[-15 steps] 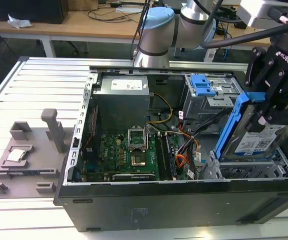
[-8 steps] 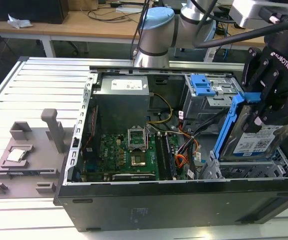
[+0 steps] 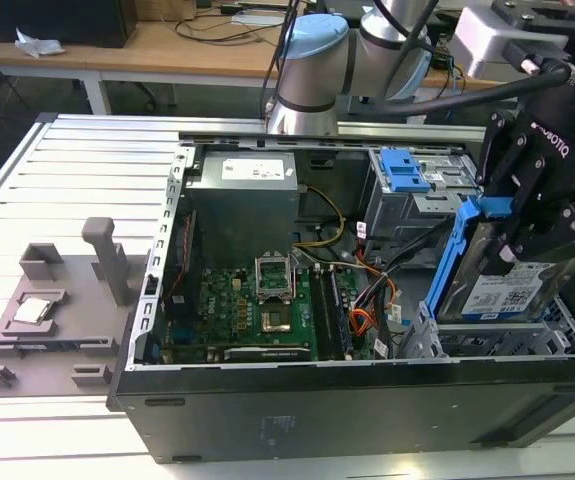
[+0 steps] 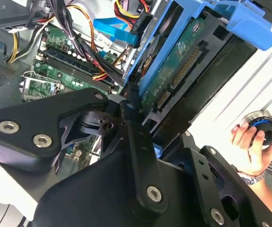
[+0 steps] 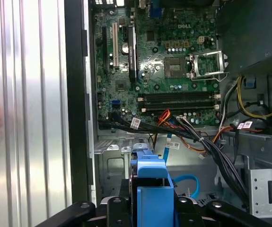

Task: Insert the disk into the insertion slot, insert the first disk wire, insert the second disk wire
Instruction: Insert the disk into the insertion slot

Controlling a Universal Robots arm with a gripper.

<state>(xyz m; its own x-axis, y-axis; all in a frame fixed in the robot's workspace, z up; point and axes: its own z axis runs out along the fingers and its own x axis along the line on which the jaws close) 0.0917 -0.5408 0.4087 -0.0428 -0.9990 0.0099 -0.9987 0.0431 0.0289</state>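
My gripper (image 3: 523, 232) is shut on the disk (image 3: 502, 288), a silver drive with a white label in a bright blue carrier (image 3: 464, 245). The disk hangs tilted over the case's corner at the exterior view's right. Just below it is the insertion slot (image 3: 449, 340), a silver perforated bay. In the second wrist view the disk's green underside (image 4: 173, 71) faces me, with a black finger (image 4: 132, 124) against its edge. The first wrist view has the blue carrier (image 5: 150, 187) between my gripper's (image 5: 152, 210) jaws, above the bay (image 5: 119, 163). Loose cables (image 5: 192, 137) cross beside the bay, among them a blue one (image 5: 185, 182).
A taller grey cage with a blue ribbed tab (image 3: 404, 170) stands behind the slot. The motherboard (image 3: 257, 300) and power supply (image 3: 242, 200) fill the open case. A grey fixture (image 3: 57, 310) lies at the exterior view's left. A person's hand (image 4: 250, 142) grips a round knob beside the case.
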